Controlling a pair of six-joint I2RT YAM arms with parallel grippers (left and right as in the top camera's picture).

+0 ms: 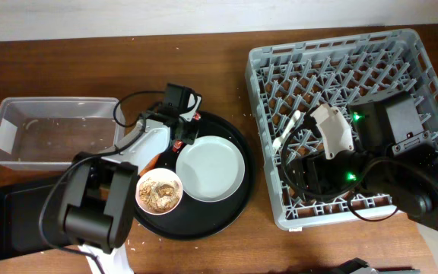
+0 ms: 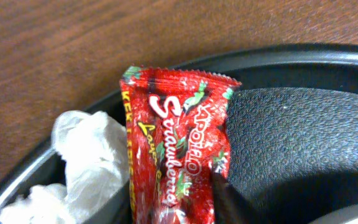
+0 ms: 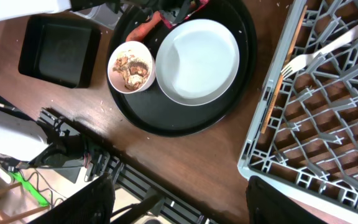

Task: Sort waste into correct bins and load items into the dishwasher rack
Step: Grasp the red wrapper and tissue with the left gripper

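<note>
Overhead: a brown wooden worktop (image 1: 204, 53). At the right stands the grey dishwasher rack (image 1: 413, 57), with the right arm (image 1: 401, 129) over it. In the middle is a round black tray (image 1: 238, 202) bearing the white plate (image 1: 210, 169) and, touching its left edge, the small white bowl (image 1: 159, 190) of brownish food scraps (image 1: 158, 192). The clear tub (image 1: 52, 129) sits at the far left, with the flat black tray (image 1: 17, 221) in front of it. The left arm (image 1: 97, 202) reaches over the round tray's upper left, left claw (image 1: 182, 125) low by the rim.

Left wrist: the red snack wrapper (image 2: 176, 149) fills the centre, standing up from the round tray, with the crumpled tissue (image 2: 86, 155) touching its left side. One dark finger (image 2: 229, 199) meets the wrapper's lower right edge. I cannot tell whether this claw is gripping it.

Right wrist: the right claw (image 3: 179, 196) is spread wide and empty, high above the rack. The orange carrot stick (image 3: 143, 29) lies just above the bowl. A white fork (image 3: 328, 50) rests in the rack.
</note>
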